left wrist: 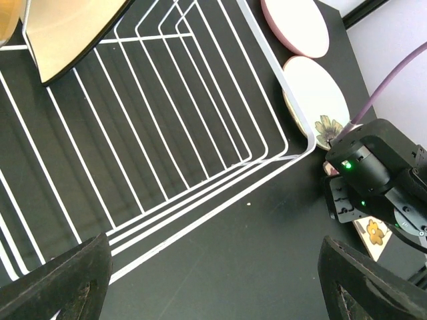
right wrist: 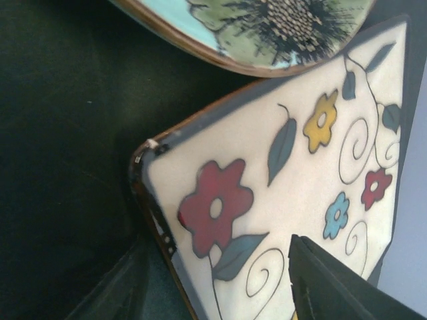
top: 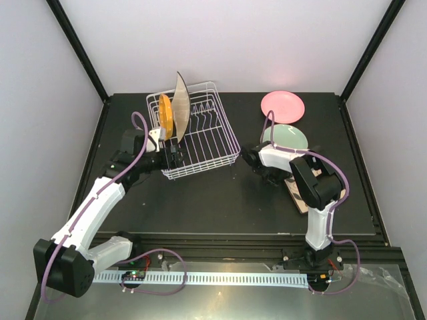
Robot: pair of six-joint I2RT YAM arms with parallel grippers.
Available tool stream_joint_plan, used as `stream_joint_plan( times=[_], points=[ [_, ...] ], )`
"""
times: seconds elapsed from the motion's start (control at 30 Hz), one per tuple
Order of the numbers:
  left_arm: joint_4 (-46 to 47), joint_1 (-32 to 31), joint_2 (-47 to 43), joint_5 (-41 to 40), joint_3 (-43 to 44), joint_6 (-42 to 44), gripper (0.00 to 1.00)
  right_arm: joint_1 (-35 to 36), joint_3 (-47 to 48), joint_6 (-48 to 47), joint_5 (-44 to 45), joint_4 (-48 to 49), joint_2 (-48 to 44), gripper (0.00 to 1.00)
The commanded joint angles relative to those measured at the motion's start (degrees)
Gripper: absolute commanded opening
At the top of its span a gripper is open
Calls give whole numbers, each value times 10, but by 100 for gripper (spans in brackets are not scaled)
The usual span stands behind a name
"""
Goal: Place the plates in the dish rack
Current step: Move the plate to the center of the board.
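Five ceramic plates are in view. Two stand on edge in the left end of the one white wire dish rack (top: 200, 133): a small round orange plate (top: 165, 113) and, just beside it, a plain cream-white square plate (top: 181, 100) that rises above the rack's rim. The other three lie flat on the black table (top: 220, 200) to the right of the rack. The round pink plate (top: 282, 105) is farthest back. The round pale green plate with a dark flower (top: 288, 138) is in front of it. The square cream plate with colourful flowers (right wrist: 287, 180) is nearest, largely under the right arm.

The right gripper (right wrist: 220, 287) has its jaws apart on either side of one corner of the flowered square plate, and they are not clamped on it. The left gripper (left wrist: 217, 287) hangs over the rack's near edge with its jaws spread wide and nothing between them.
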Motion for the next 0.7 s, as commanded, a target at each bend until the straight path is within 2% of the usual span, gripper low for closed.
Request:
stream_joint_plan(
  times=[0.0,0.5,0.67],
  points=[
    [-6,7,-7,3,5,9,86,-3,8,-13,-17,37,25,57],
    [-13,12,-21,-10,4,15,86,-6,33,17,7,2,67,41],
    [-15,13,-21,-12,6,16,86,-7,43,22,9,-9,75,30]
  ],
)
